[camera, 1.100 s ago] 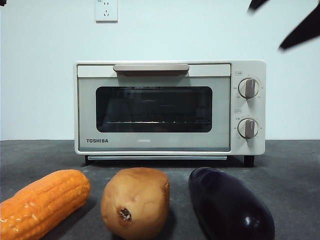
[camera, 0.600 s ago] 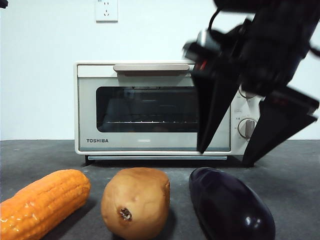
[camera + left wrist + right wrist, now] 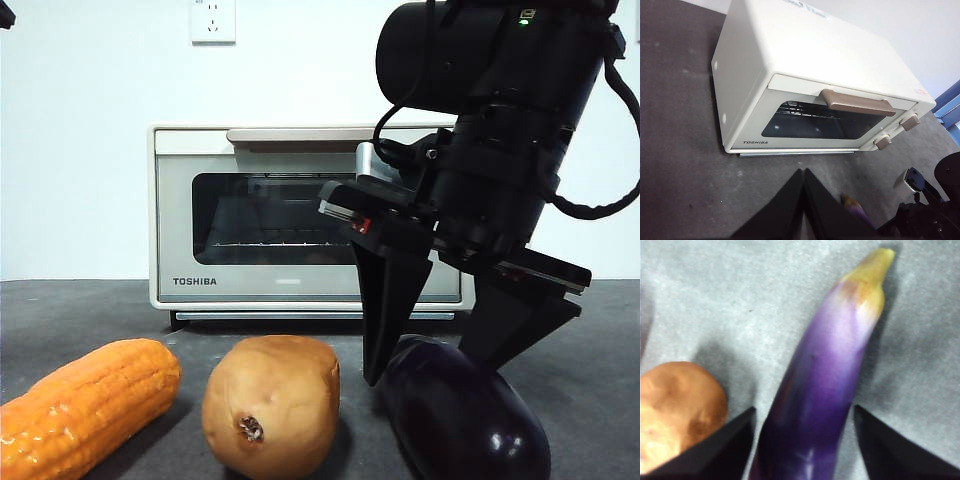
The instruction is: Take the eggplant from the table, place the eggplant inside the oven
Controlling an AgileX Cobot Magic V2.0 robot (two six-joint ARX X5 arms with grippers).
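Front view: right gripper low over the eggplant, jaws spread wide, one tip beside the near flank facing the potato, the other resting at or just above the far flank. Nothing held yet. Eggplant lying flat on the table, at the right end of the row: corn cob, potato, eggplant. Oven behind, door shut.

Right wrist view: eggplant running aslant between the two jaws, long axis crosswise to the closing line, yellowish stem end pointing away from the wrist. Clear gap on both sides; potato just beside one jaw, apart from the eggplant. Good straddle, probably only a short drop left before closing. Risk judged: glossy skin, rounded body, could slip if pinched high.

Left wrist view: left gripper closed, empty, parked facing the oven, well apart from the eggplant. Right arm plainly the nearer.
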